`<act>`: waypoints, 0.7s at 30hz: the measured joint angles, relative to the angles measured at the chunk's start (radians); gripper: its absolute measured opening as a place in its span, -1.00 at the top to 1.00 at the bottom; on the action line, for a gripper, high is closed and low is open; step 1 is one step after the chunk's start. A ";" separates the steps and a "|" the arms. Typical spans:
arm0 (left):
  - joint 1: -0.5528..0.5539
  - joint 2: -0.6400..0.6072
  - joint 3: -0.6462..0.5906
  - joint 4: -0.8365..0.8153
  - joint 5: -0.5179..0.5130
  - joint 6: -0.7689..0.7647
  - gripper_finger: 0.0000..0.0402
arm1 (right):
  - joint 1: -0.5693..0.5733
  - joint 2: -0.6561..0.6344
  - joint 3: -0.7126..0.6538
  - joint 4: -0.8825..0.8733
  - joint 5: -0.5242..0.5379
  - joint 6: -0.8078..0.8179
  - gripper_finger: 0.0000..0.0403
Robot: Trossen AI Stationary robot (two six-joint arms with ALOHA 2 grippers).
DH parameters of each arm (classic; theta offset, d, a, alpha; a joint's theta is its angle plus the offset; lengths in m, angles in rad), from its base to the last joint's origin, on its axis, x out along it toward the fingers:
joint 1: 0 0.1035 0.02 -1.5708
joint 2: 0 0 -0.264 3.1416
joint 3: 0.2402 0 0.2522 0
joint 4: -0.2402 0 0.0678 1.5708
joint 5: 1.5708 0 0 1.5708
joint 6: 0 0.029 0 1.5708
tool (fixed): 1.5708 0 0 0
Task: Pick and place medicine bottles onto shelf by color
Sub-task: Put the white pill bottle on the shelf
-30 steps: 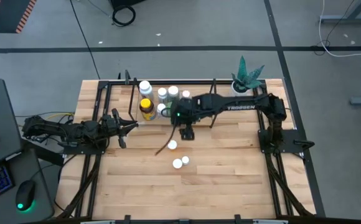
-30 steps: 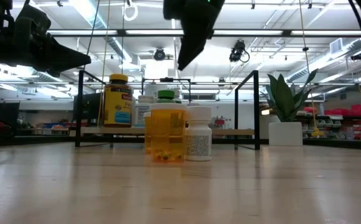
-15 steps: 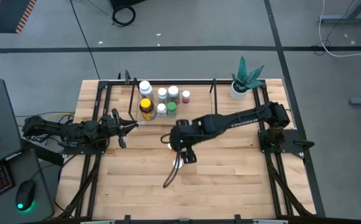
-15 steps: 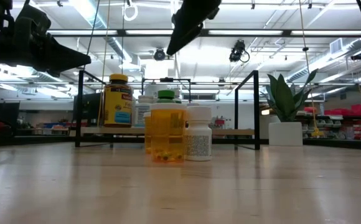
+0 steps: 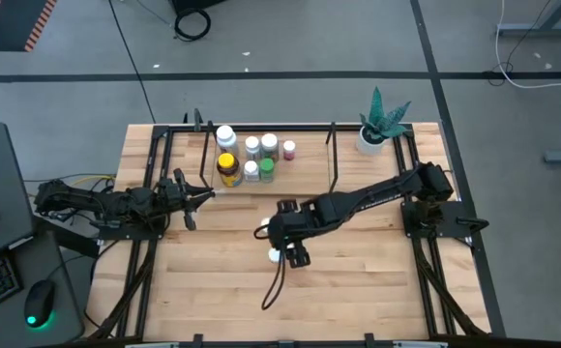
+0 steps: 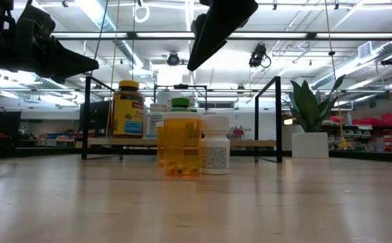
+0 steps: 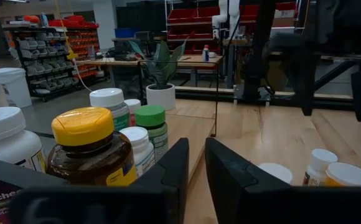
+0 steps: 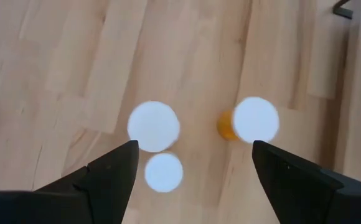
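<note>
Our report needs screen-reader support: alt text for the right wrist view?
Looking down between the open right gripper fingers at three white-capped medicine bottles standing on the wooden table, one showing an orange body.

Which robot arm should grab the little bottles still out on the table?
Probably the right: its open gripper hangs right over the white-capped bottles. The left gripper waits by the shelf.
</note>
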 joint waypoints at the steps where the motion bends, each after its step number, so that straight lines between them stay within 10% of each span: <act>1: 0.000 0.000 0.000 0.000 0.000 0.000 0.69 | 0.003 0.000 -0.008 0.011 0.000 0.000 -0.60; 21: 0.000 0.000 0.000 0.000 0.000 0.000 0.70 | 0.010 0.000 -0.229 0.200 -0.029 0.010 -0.60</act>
